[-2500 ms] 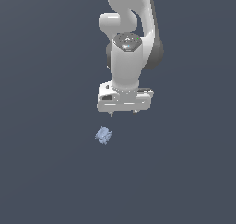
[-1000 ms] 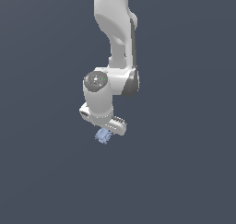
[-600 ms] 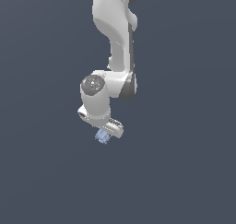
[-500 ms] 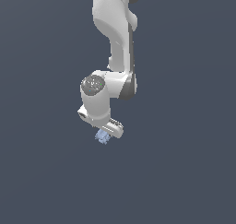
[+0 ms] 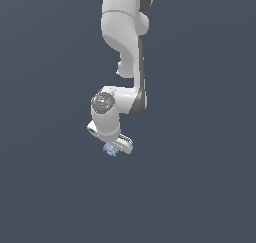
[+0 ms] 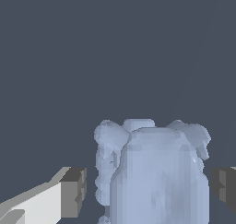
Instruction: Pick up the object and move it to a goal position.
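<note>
The object is a tiny pale blue lumpy thing with small knobs, lying on the dark grey floor. In the exterior view my white gripper is lowered right over it, and only the object's lower edge shows beneath the hand. In the wrist view the object fills the space between my two grey fingertips, one finger on one side and the other at the frame edge. My gripper is open, and a narrow gap shows between each fingertip and the object.
The dark grey floor is all that shows around the arm. The white arm rises from the hand to the frame's top edge.
The arm has swung to the exterior view's left and come down over the object. In the last half second it has sunk only slightly. The object has not moved.
</note>
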Robot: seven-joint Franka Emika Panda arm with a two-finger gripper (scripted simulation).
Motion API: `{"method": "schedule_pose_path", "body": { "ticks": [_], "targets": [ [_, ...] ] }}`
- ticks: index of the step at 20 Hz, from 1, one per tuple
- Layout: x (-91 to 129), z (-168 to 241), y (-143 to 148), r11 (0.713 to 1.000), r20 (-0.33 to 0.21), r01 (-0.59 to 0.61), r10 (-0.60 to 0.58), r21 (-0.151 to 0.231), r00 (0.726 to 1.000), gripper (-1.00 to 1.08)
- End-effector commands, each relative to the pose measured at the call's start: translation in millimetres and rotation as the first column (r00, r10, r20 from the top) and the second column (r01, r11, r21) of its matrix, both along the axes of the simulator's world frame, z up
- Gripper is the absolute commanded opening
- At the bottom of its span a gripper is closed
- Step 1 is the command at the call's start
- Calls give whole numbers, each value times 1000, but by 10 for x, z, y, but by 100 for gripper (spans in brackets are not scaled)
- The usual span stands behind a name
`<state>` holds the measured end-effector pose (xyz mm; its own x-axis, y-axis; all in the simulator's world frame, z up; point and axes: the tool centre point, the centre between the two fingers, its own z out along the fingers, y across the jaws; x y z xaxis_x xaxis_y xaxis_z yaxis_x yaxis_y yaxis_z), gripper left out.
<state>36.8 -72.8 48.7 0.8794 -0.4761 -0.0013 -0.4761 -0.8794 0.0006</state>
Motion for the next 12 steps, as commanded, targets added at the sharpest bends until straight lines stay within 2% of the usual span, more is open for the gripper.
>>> {"method": "schedule_pose_path", "body": {
  "ticks": [1, 4, 5, 12],
  "targets": [
    [7, -70, -1, 1000, 1, 1, -1, 0, 1000, 100],
    [16, -81, -2, 1000, 1, 1, -1, 0, 1000, 100],
    [16, -81, -2, 1000, 1, 1, -1, 0, 1000, -100],
    [16, -81, -2, 1000, 1, 1, -1, 0, 1000, -100]
  ]
}}
